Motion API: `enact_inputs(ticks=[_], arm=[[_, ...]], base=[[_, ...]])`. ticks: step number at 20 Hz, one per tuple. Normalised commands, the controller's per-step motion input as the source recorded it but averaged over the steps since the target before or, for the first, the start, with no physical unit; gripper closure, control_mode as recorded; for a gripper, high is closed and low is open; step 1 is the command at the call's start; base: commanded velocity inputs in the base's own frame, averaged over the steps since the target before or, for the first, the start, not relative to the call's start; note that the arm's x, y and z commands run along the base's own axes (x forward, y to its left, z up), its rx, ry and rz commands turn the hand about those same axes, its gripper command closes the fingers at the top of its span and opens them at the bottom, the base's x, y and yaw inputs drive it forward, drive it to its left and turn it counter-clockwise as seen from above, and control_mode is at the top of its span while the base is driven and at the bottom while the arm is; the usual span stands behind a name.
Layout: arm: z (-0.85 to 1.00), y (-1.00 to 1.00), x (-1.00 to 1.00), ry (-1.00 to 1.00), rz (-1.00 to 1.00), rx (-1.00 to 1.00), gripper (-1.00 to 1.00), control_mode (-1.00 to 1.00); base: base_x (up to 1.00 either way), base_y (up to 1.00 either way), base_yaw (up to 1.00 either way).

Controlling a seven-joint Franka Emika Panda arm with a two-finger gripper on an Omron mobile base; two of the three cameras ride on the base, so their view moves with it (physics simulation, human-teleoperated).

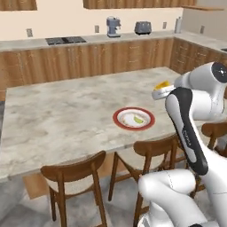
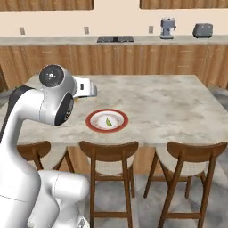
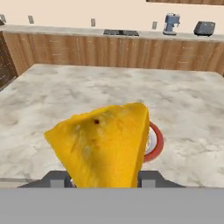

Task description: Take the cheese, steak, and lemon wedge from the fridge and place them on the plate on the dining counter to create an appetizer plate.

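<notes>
Dining counter (image 1: 66,111), one plate (image 1: 122,113), one cheese (image 3: 103,146)

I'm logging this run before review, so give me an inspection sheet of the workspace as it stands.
Surface: dining counter, beige marbled top.
Job's things: plate on the counter, lemon wedge on it; cheese held above the counter, short of the plate.
Clutter: nothing seen.
Grippers: gripper shut on the cheese.
Cables: nothing seen.
Surroundings: wooden stools alongside; wall counter with coffee machine, toaster, cooktop.
</notes>
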Motion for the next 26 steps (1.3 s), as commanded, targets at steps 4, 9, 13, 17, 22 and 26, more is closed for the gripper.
enact_inputs(ticks=[4, 9, 13, 17, 22, 26], arm=[[0.00, 0.00, 0.00, 0.00, 0.00, 0.00, 1.00, 1.00], [0.00, 0.00, 0.00, 0.00, 0.00, 0.00, 1.00, 1.00], [0.00, 0.00, 0.00, 0.00, 0.00, 0.00, 1.00, 1.00], [0.00, 0.00, 0.00, 0.00, 0.00, 0.00, 1.00, 1.00], [-0.11, -0.14, 0.11, 0.01, -0.03, 0.00, 1.00, -1.00], [-0.44, -0.61, 0.31, 0.21, -0.15, 0.00, 1.00, -1.00]], base=[[1.00, -0.10, 0.47], [1.00, -0.40, 0.53], [0.81, -0.40, 0.33], [0.32, -0.01, 0.05], [0.13, -0.02, 0.00], [0.00, 0.00, 0.00]])
